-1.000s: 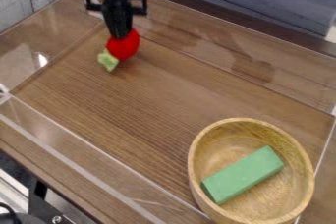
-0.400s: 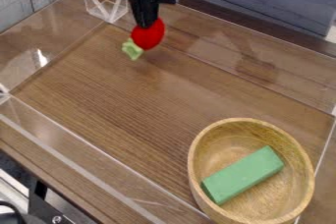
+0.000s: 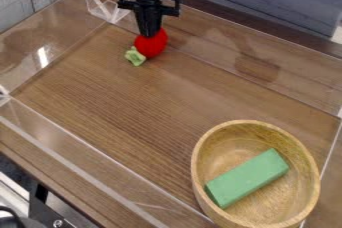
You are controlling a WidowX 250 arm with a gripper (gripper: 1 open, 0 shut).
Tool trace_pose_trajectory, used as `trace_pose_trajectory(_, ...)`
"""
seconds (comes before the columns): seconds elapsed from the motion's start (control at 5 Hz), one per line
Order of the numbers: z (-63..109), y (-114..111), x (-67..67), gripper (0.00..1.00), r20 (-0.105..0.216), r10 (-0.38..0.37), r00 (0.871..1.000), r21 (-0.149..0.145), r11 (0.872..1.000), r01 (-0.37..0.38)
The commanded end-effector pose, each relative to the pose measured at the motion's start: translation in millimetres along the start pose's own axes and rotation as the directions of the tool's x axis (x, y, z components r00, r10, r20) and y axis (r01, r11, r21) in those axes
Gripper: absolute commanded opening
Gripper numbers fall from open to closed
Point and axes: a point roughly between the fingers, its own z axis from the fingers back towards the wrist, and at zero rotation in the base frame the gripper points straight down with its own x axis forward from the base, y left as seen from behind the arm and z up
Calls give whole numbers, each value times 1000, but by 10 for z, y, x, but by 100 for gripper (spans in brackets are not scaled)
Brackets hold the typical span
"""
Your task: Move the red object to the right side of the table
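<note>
Camera view, from above and in front: brown wood-grain table (image 3: 147,112) edged with low clear walls (image 3: 40,42). At the far left-centre, black claw (image 3: 151,34) pointing straight down, closed on the top of the small red toy (image 3: 152,44). Toy located in the far left part of the table, directly under the claw, with light green leafy end (image 3: 135,58) angled down-left toward the tabletop. Contact between toy and tabletop not discernible. At the near right, well apart from the toy, round light wooden bowl (image 3: 254,124) containing a green rectangular block (image 3: 246,178), laid diagonally across the bowl floor.
</note>
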Motion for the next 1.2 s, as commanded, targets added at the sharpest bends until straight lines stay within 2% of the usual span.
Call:
trace_pose_trajectory(0.0,228,-58,72,0,59,33,998,12,999,-34)
trace_pose_trajectory(0.4,56,32,73,0,48,74,996,10,997,-75)
trace_pose_trajectory(0.8,-2,76,28,0,31,46,998,14,999,-46)
trace_pose_trajectory(1.0,26,108,30,0,24,81,996,11,997,-81)
